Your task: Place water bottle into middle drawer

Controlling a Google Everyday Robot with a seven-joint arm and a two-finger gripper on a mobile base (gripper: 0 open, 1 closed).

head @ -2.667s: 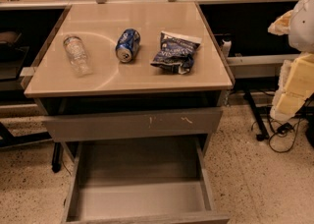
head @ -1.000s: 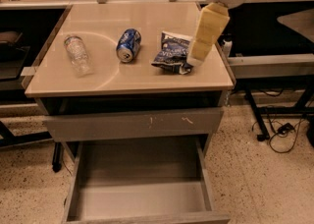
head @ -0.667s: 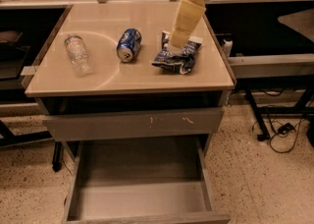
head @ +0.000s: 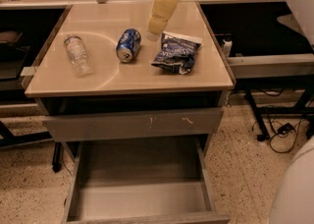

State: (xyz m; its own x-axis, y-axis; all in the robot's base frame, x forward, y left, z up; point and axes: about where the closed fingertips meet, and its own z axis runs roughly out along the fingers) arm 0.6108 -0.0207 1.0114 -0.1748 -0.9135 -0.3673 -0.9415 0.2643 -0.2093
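Note:
The water bottle [head: 77,55] is clear and ribbed and lies on its side on the left part of the beige table top [head: 103,78]. The middle drawer [head: 140,199] is pulled out below the table, with a pale grey bare floor. My gripper [head: 153,32], at the end of a cream-coloured arm reaching down from the top, hangs over the back middle of the table top, between the blue soda can [head: 128,45] and the chip bag [head: 176,52]. It is well to the right of the bottle and holds nothing that I can see.
A closed grey drawer front with pale scratch marks [head: 132,124] sits above the open drawer. Desks with dark undersides stand left and right. Cables [head: 279,132] lie on the speckled floor at the right. A white robot part fills the lower right corner.
My arm has swung in from the right edge and moved left across the table, from over the chip bag to just right of the soda can. The objects have not moved.

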